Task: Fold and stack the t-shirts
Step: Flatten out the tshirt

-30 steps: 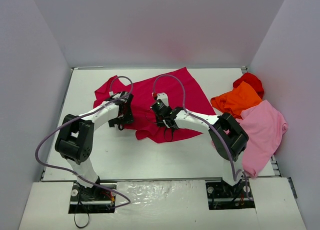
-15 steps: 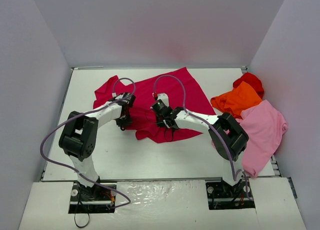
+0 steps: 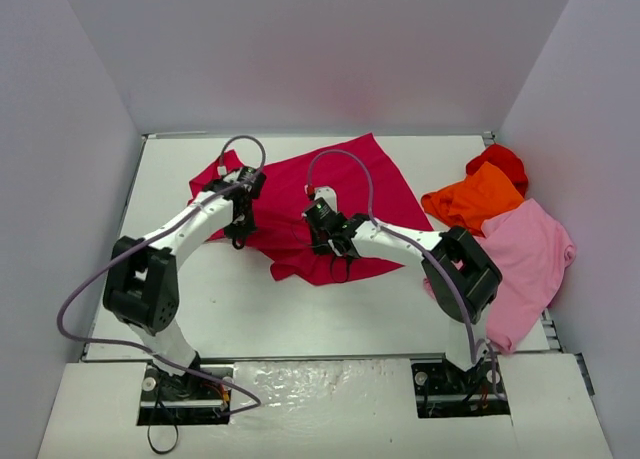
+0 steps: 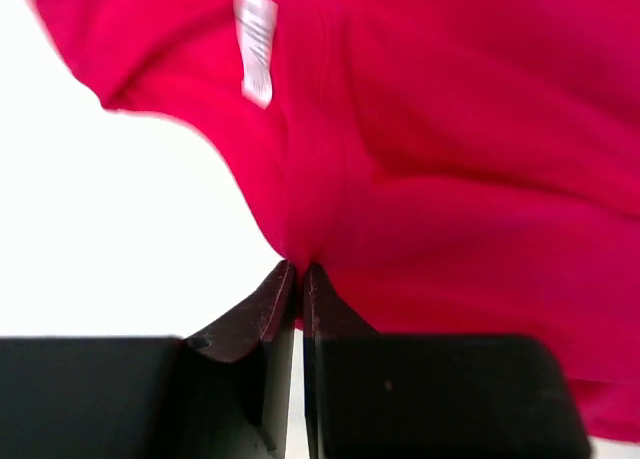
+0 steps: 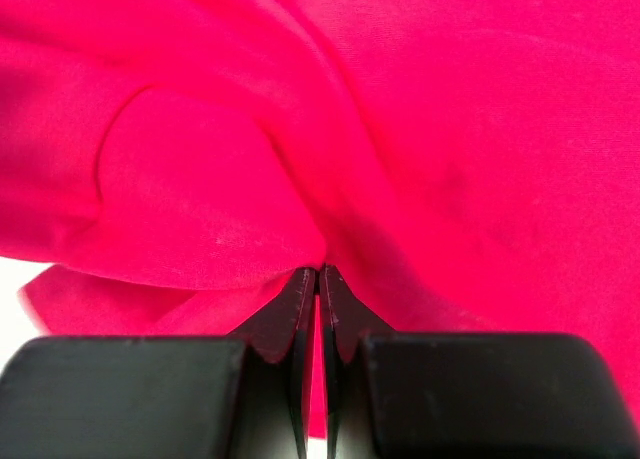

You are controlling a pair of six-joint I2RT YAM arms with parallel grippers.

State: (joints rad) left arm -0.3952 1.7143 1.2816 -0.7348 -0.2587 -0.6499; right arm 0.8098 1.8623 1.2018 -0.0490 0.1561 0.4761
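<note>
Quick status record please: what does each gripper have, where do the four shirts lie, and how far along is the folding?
left gripper: shut, pinching an edge of the crimson-magenta cloth t-shirt; white label showing on the cloth
right gripper: shut, pinching a bunched fold of the same shirt
crimson shirt: spread but rumpled mid white table, not yet folded
orange cloth t-shirt: crumpled at right
bright red cloth t-shirt: crumpled, beyond the orange
light pink cloth t-shirt: nearer, at right edge
stack: none yet
</note>
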